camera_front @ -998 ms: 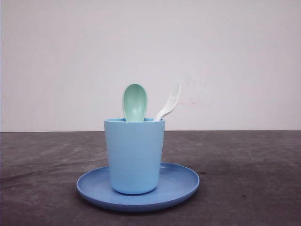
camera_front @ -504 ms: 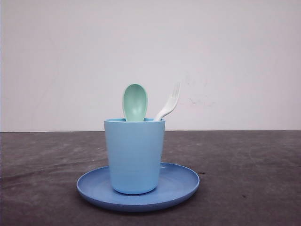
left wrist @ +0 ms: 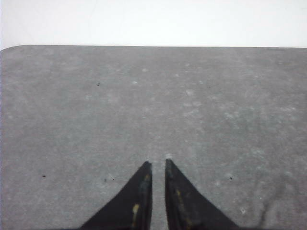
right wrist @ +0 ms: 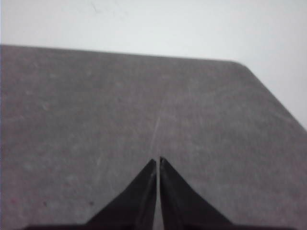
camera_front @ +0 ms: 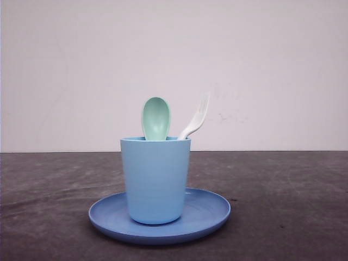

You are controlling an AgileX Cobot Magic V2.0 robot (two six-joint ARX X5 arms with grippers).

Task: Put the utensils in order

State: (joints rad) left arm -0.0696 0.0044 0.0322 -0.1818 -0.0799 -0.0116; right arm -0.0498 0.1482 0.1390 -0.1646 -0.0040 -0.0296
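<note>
While both arms hang over bare grey bench [camera_front: 293, 185], you see the utensils standing in the light blue cup [camera_front: 155, 179] at the middle of the front view. Your pale mint-green spoon [camera_front: 156, 117] stands upright, its rounded bowl above the cup's rim, and the small white fork [camera_front: 194, 120] leans out to the right beside it, tines up. That cup sits on the blue round plate [camera_front: 209, 209], toward its left half. On the left wrist camera, your left gripper [left wrist: 157, 164] shows its dark fingers [left wrist: 139, 191] nearly together with only a thin slit between the tips, holding nothing. Over on the right wrist camera, the right gripper [right wrist: 158, 160] has its fingers [right wrist: 144, 191] pressed almost tip to tip, likewise holding nothing, near the bench's corner.
</note>
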